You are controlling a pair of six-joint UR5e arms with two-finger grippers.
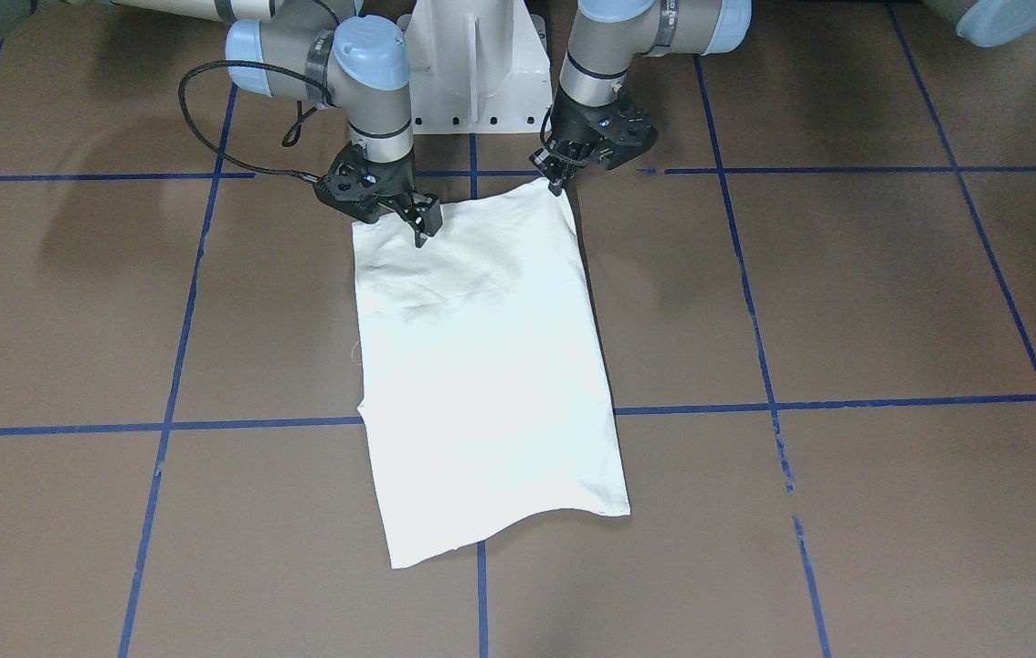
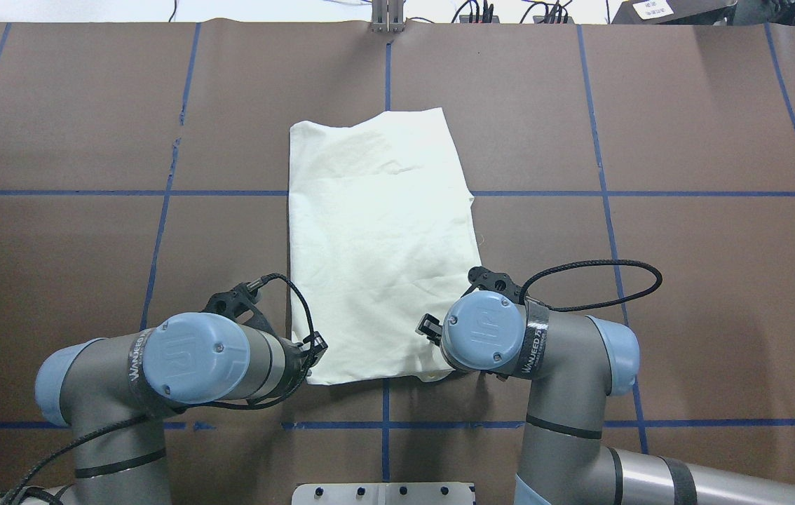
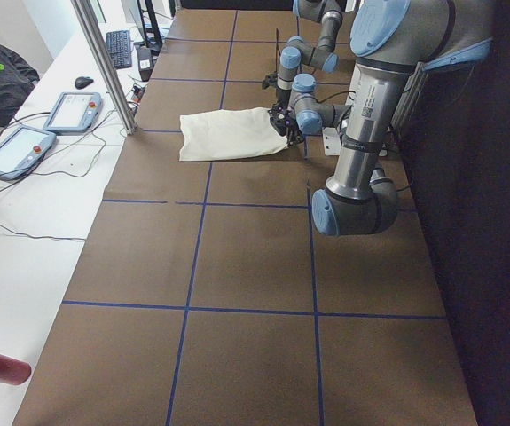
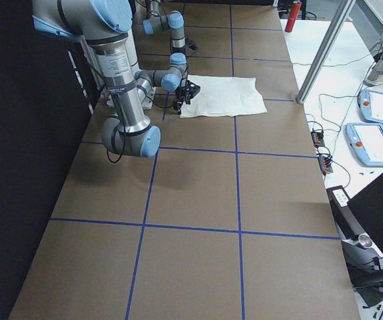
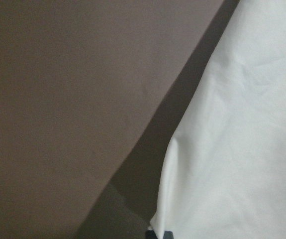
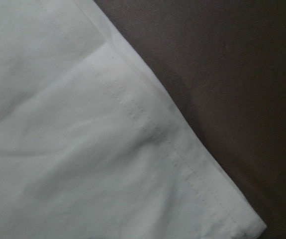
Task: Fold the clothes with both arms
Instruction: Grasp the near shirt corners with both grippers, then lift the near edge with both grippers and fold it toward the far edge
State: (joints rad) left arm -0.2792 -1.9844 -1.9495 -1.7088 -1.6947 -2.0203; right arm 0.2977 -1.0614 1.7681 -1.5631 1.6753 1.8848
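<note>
The cream-white shirt (image 1: 481,366) lies folded into a long rectangle, plain side up, in the middle of the table (image 2: 54,126); the print is hidden. It also shows in the overhead view (image 2: 376,245). My left gripper (image 1: 558,181) is shut on the shirt's robot-side corner, which peaks up slightly; the left wrist view shows that raised edge (image 5: 242,149) with shadow under it. My right gripper (image 1: 424,228) stands with its fingers open on the same robot-side edge near the other corner. The right wrist view shows the stitched hem (image 6: 147,129) very close.
The white pedestal base (image 1: 472,73) stands just behind both grippers. Blue tape lines (image 2: 383,193) grid the brown table. A metal post (image 2: 387,17) stands at the far edge, with a red bottle (image 4: 293,15) beside that edge. Teach pendants (image 3: 68,111) lie off the table.
</note>
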